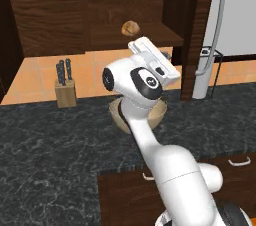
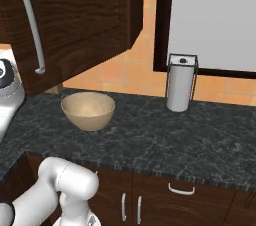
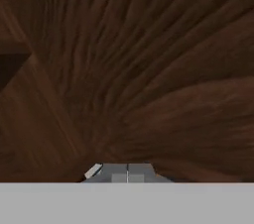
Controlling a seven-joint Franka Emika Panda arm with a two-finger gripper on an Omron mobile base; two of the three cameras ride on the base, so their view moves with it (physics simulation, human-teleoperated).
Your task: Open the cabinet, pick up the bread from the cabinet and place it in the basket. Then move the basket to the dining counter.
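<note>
a: left base view has the cabinet (image 1: 135,0) standing open, its door (image 1: 200,25) swung out to the right with the long silver handle (image 1: 212,40) on it. where's the bread?

b: the bread (image 1: 130,28) sits on the cabinet's shelf, near the front edge, just above the white hand.

a: and the counter?

b: the black granite counter (image 1: 50,140) runs across below. the basket (image 2: 88,110) rests on it toward the back edge, under the cabinet door in the right base view; in the left base view the arm covers most of it.

a: anything else on there?

b: a knife block (image 1: 65,90) at the back left, well apart from the basket, and a paper towel holder (image 2: 180,82) at the back right.

a: the gripper?

b: in the hand view the gripper (image 3: 127,171) points at dark wood grain; its fingertips are pressed together, clenched on nothing.
</note>
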